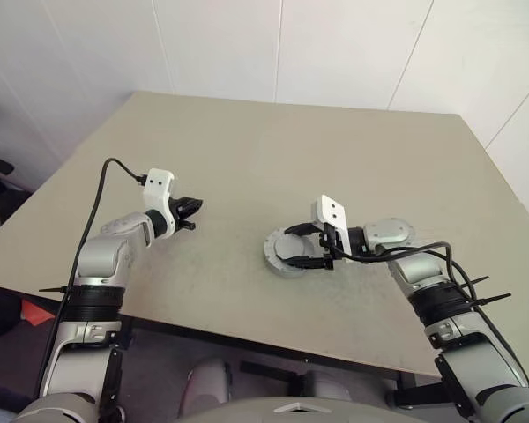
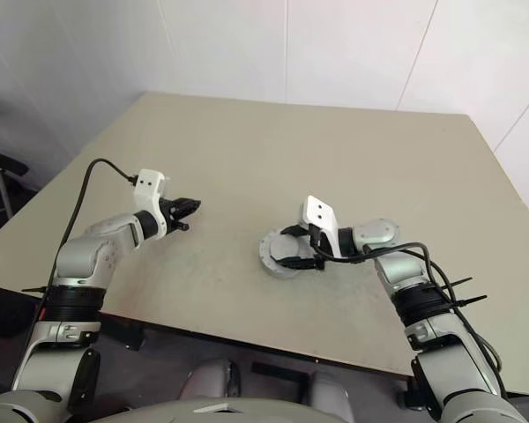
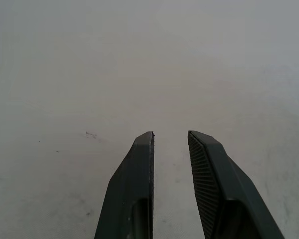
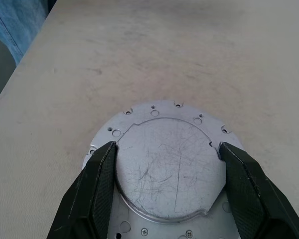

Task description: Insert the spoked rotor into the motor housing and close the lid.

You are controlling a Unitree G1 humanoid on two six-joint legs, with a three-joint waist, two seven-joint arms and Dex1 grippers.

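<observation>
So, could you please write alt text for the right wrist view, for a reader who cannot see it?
The closed lid, a scratched plain grey disc, sits on the motor housing, whose flange with small holes shows around it. The right gripper has its black jaws spread wide on either side of the lid. All rest on a beige table.

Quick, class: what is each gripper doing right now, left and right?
Left gripper: slightly open, empty, above the table.
Right gripper: open wide, fingers either side of the lid.

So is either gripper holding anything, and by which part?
The right gripper straddles the closed lid, fingers at its opposite edges; actual contact cannot be told. The left gripper holds nothing.
</observation>
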